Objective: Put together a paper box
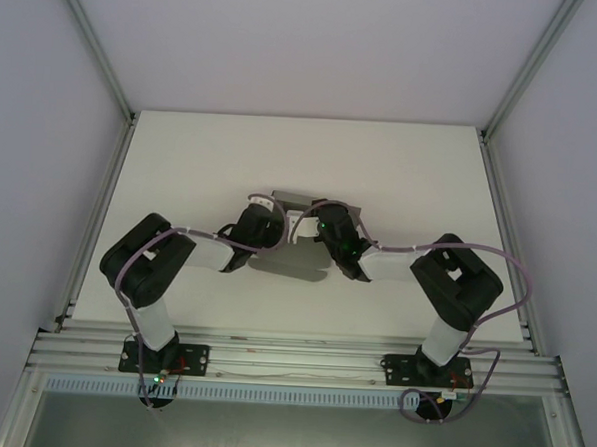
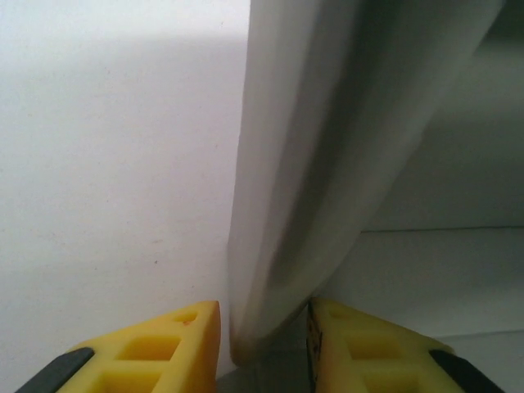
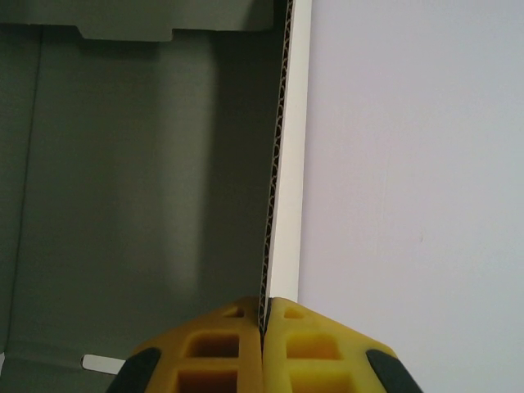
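Between the two pairs of fingers, mid-tabletop [image 1: 181, 167]: paper box [image 1: 297, 205] part-raised, not yet closed.

Right fingers [image 3: 221, 340] are clenched on the corrugated edge of an upright side wall [image 3: 278, 164]. To their left lies the grey inner floor, with a notched flap [image 3: 123, 20] beyond the fingertips. Left fingers [image 2: 184, 348] straddle a bowed card panel [image 2: 327, 164] rising ahead of them. Card fills the gap, but they merely bracket it. Judged: one wall is up and held, and the opposite side is only bracketed. Likely left to do: stand the remaining walls, tuck the tabs, lock the corners. From above, the arms cover much of the box, so finished corners are unconfirmed.
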`<act>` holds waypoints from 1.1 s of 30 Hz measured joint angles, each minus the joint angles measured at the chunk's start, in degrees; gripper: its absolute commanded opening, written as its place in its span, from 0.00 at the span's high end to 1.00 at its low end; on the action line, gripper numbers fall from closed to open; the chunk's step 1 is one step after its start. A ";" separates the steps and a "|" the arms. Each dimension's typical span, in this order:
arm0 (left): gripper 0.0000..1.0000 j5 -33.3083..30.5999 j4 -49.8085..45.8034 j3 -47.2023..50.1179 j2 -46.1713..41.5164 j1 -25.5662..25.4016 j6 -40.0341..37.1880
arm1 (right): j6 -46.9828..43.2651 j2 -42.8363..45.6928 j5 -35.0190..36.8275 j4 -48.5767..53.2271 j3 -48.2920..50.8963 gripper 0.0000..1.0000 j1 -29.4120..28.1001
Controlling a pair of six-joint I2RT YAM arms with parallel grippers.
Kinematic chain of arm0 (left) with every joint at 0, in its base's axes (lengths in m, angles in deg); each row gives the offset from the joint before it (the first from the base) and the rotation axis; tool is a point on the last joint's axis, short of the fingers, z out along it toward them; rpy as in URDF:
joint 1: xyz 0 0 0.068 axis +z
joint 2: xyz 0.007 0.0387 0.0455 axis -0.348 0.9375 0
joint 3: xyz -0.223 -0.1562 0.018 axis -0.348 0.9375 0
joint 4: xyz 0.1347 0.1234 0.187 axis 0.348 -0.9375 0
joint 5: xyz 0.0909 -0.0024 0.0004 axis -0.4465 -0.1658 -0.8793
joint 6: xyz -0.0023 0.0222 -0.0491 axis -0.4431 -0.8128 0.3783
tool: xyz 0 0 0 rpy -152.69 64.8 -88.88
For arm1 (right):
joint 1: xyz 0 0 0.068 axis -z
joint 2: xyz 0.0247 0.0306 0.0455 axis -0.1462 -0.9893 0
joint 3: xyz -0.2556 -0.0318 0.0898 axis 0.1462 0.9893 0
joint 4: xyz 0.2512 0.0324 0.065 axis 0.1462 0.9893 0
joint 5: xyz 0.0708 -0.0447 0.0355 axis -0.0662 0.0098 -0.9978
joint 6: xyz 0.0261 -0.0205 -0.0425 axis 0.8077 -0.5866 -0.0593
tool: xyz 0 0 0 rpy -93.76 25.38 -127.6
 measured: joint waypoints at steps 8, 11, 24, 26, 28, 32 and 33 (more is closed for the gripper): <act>0.75 -0.42 -1.64 -1.86 -0.70 0.00 0.50 | 0.00 0.00 0.07 0.11 0.00 1.00 0.02; 0.75 -0.76 -2.27 -3.04 -0.28 0.04 0.46 | 0.04 0.00 0.24 0.33 0.00 1.00 0.02; 1.00 -9.79 -5.75 -11.98 6.67 -1.20 1.29 | 3.39 1.20 1.73 4.55 -0.87 1.00 0.26; 1.00 -12.22 -6.29 -12.44 6.99 -1.92 2.71 | 4.26 1.20 1.70 4.74 -0.98 1.00 0.26; 1.00 -14.10 -6.45 -12.37 6.99 -2.47 4.26 | 5.27 1.22 1.60 4.79 -1.03 1.00 0.11; 1.00 -16.63 -6.75 -12.31 7.23 -3.02 6.84 | 6.93 1.51 1.27 5.16 -1.03 1.00 -0.15; 1.00 -16.68 -6.64 -12.33 7.28 -3.02 7.13 | 7.10 1.51 1.29 5.18 -1.03 1.00 -0.15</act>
